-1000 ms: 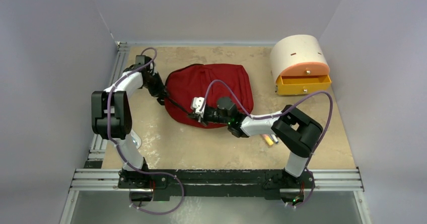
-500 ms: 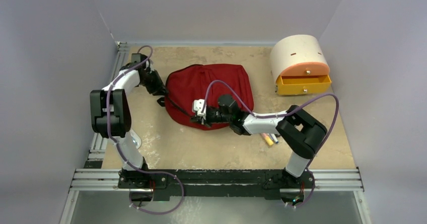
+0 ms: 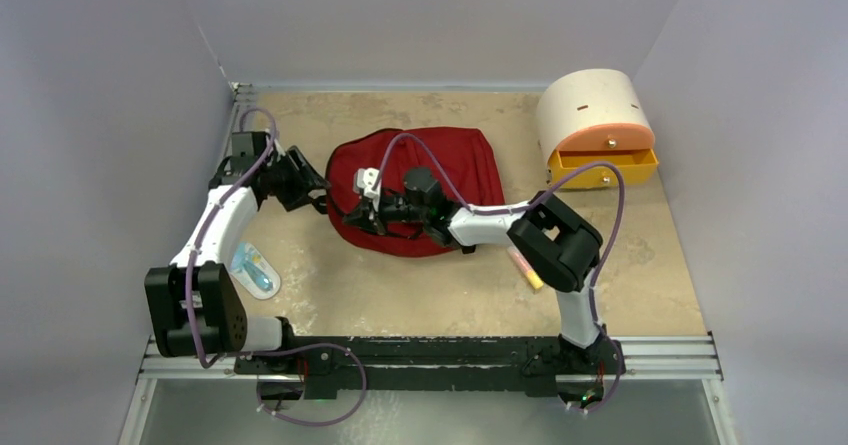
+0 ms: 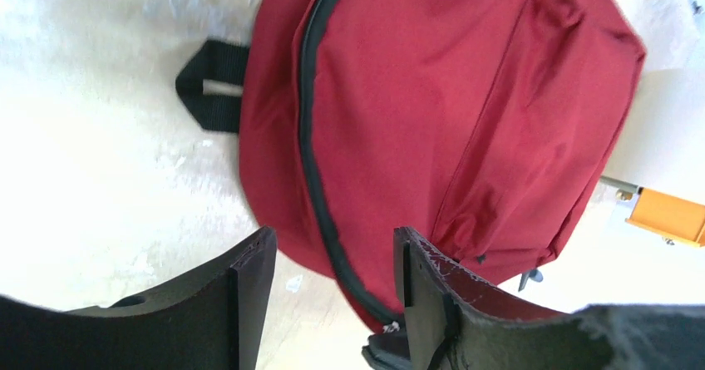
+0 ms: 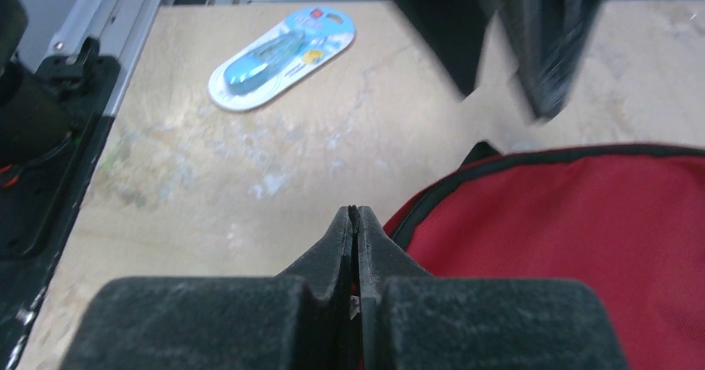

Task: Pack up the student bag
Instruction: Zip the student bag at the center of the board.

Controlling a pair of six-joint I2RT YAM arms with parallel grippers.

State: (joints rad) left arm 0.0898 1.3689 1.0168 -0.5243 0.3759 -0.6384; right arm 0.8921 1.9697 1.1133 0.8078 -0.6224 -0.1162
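The student bag (image 3: 440, 180) is a dark red backpack lying flat mid-table, its black zipper (image 4: 309, 137) curving along the left side. My right gripper (image 3: 352, 215) sits at the bag's near-left edge. It is shut (image 5: 352, 220), with a thin black zipper pull and a glint of metal pinched between its tips. My left gripper (image 3: 316, 187) hovers just left of the bag, beside the black strap loop (image 4: 208, 83). Its fingers (image 4: 249, 291) stand open with nothing between them; the bag (image 4: 449, 96) lies beyond them.
A cream-and-orange drawer box (image 3: 597, 130) stands at the back right with its yellow drawer pulled out. A blue item in a blister pack (image 3: 255, 268) lies near the left arm, also in the right wrist view (image 5: 278, 54). Pens (image 3: 525, 267) lie by the right arm.
My left gripper has opened, let go of the bag's left edge and drawn back leftward. The right gripper, still shut, moved left and farther back along the bag's edge.
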